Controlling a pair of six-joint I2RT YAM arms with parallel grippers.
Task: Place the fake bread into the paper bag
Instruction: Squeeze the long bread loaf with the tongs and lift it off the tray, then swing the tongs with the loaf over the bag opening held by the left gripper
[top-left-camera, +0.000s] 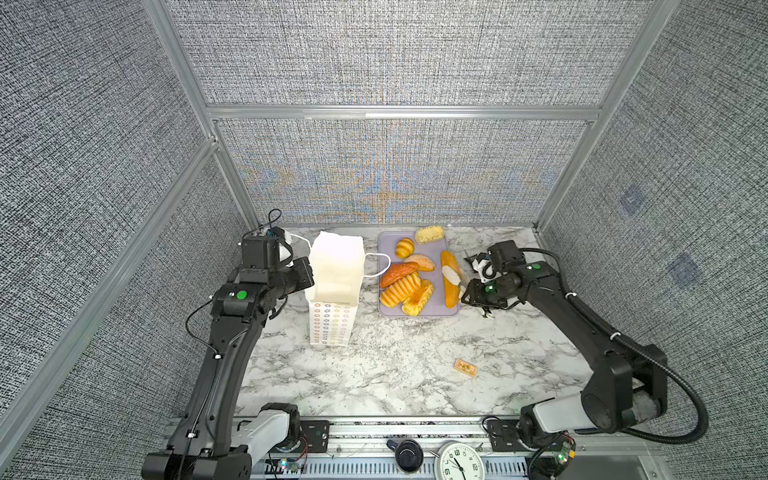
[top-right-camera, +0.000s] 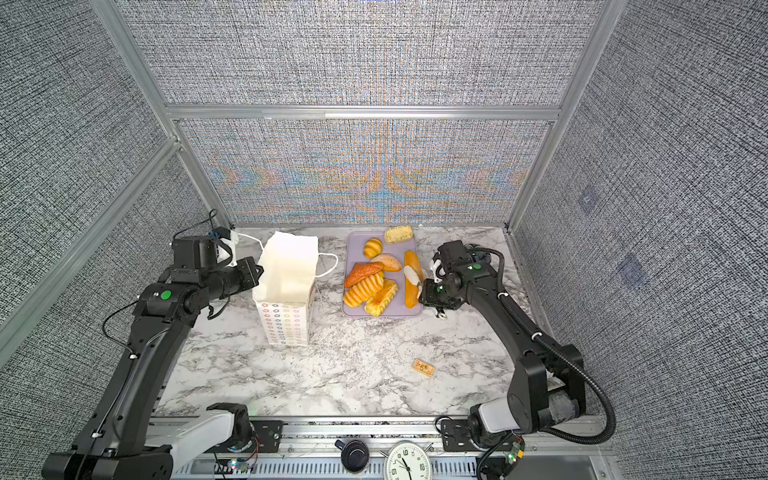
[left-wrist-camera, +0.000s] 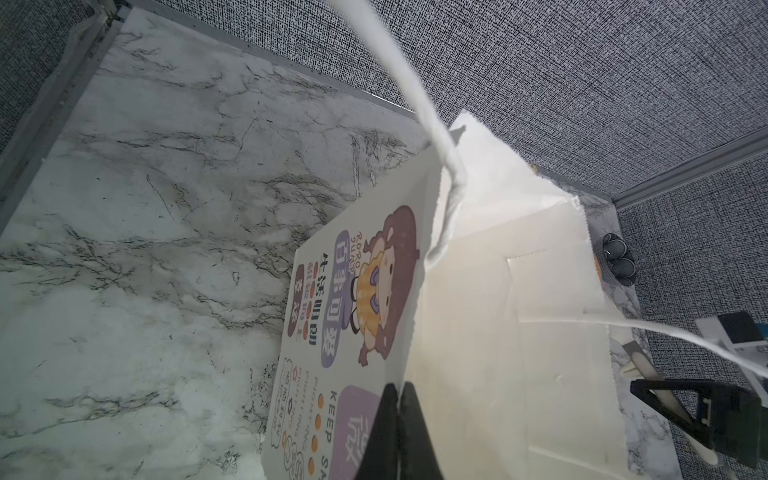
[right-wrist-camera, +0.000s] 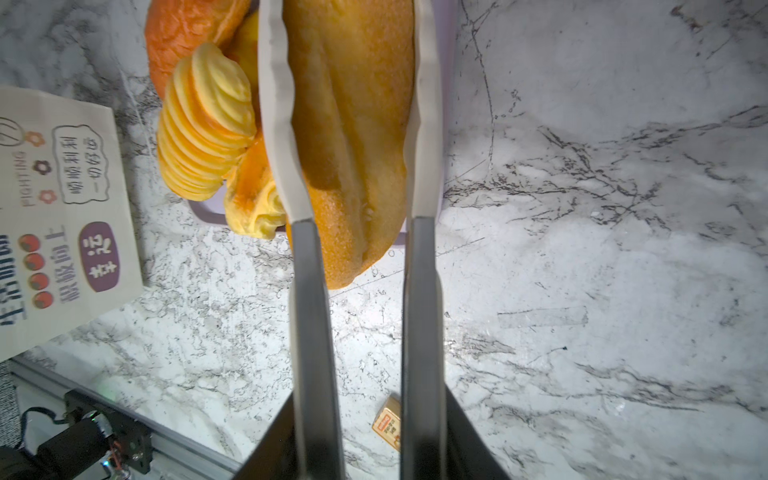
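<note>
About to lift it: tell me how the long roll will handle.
The long roll looks glossy, so may slip in the right tool. Long and rounded, it could pivot when lifted. Its lengthwise creases hint it squashes.

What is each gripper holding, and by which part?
The left gripper pinches the paper bag by one side wall's top edge. The right gripper clamps the long roll across its two long sides.

You have grey woven fabric panels (top-left-camera: 386, 54) on three sides, filling the upper half and both side edges of both top views. An aluminium frame (top-left-camera: 399, 113) holds them, its crossbar running across the middle. The white marble-patterned tabletop (top-left-camera: 374, 374) lies in the lower centre, brightly and evenly lit. At the bottom edge, a round white clock (top-left-camera: 459, 461) sits just below a metal rail (top-left-camera: 415, 428).
</note>
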